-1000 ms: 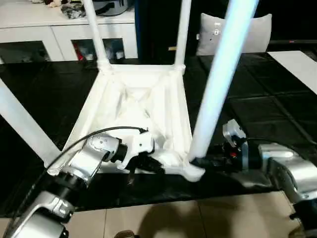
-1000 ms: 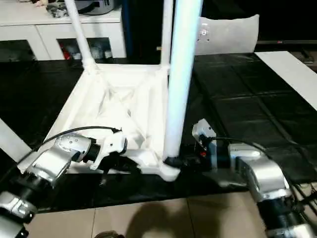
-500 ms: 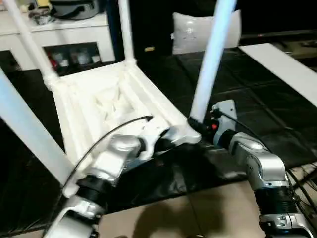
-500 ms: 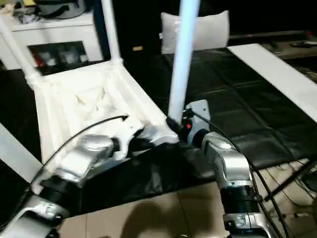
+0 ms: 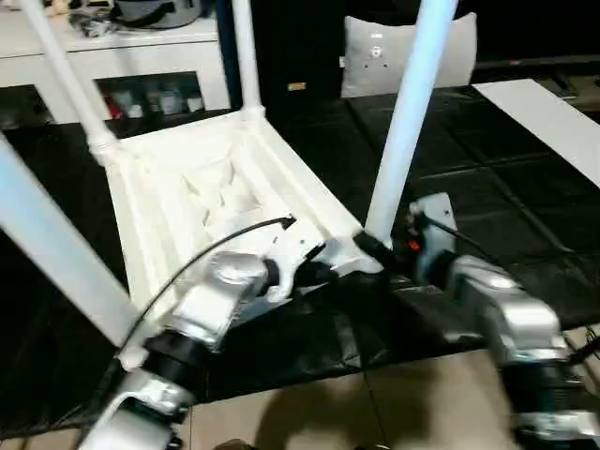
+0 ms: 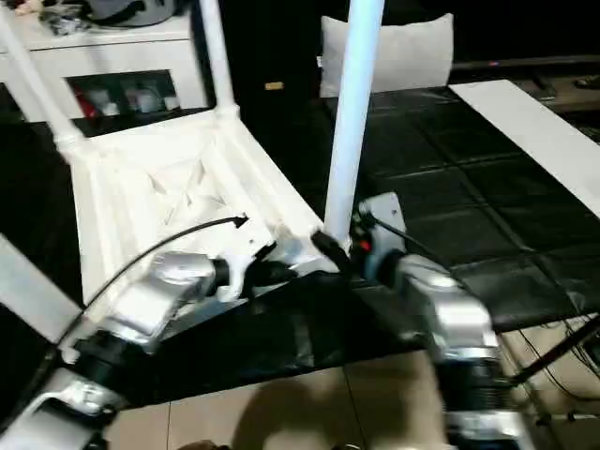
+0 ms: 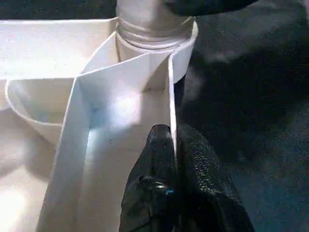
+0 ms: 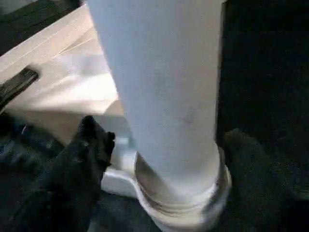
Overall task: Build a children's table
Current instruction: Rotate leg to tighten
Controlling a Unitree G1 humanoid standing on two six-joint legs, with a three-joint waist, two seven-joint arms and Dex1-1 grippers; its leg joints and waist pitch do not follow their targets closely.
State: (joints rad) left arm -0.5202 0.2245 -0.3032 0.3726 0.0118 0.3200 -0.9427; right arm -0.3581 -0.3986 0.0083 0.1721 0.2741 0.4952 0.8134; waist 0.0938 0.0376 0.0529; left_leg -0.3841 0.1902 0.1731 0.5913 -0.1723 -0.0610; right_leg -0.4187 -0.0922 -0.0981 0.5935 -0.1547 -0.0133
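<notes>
The children's table lies upside down on the black mat, its ribbed white top [image 5: 187, 197] facing up and its legs standing in the corner sockets. My left gripper [image 5: 323, 272] is shut on the thin rim wall of the top beside the near right corner, and in the left wrist view the fingers [image 7: 159, 150] pinch that wall. My right gripper [image 5: 375, 248] stands open around the base of the near right leg [image 5: 408, 112]. In the right wrist view one finger [image 8: 89, 145] sits a little off the leg [image 8: 164, 87] just above the socket.
Other legs rise at the far left [image 5: 66, 75], far right [image 5: 246, 56] and near left [image 5: 47, 244]. A grey cushion [image 5: 459, 52] and a white cabinet [image 5: 122, 56] stand behind the mat. A white board [image 5: 553, 112] lies at the right, with tan floor [image 5: 375, 412] in front.
The camera view has shifted. My right gripper's fingers have spread apart from the near right leg's base. My left gripper keeps its hold on the rim.
</notes>
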